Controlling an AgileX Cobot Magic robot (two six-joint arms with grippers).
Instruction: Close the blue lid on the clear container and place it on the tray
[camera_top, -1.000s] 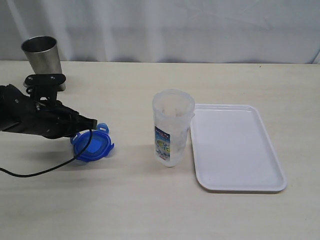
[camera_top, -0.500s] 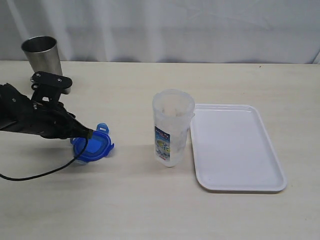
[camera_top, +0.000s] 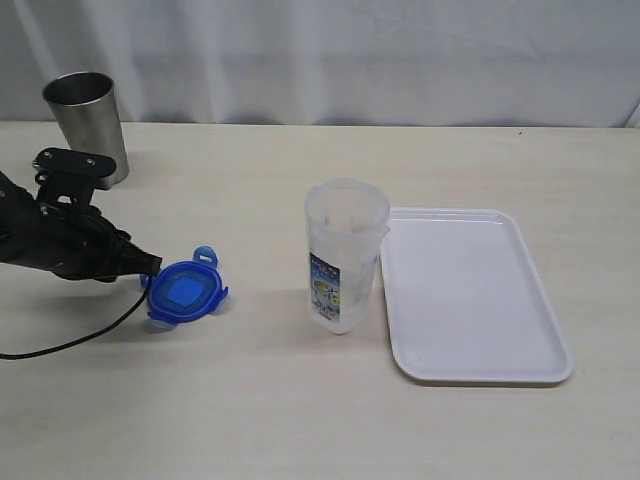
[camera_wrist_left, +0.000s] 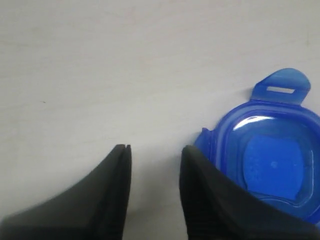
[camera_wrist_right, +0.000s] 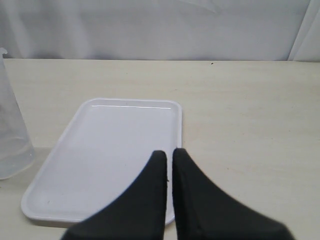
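Exterior view: found the blue lid (camera_top: 186, 291) lying flat on the bench (camera_top: 300, 410), well apart from the clear container (camera_top: 344, 255), itself upright, uncapped and just beside the tray (camera_top: 470, 300). Noted the left arm (camera_top: 60, 245) drawn back toward the steel cup (camera_top: 85, 115) side over the last half second, clear of the lid edge previously covered, with the lid left about where it lay. Judged this a missed or abandoned pick: lid not lifted, container not yet closed and not yet on the tray. Left wrist view: recorded the left jaws narrowly parted and gripping nothing, with only bare bench in the gap and the lid (camera_wrist_left: 272, 165) just beside one finger, outside the gap. Cannot tell whether touching or barely apart. Right wrist view: recorded the right jaws pressed together and empty, hanging above one rim of the tray (camera_wrist_right: 125, 145), with the container (camera_wrist_right: 12, 135) wall at the frame edge. Recommend a fresh approach with the lid rim set between the left jaws before closing. Expect a thin flat lid to slip under a shallow pinch.
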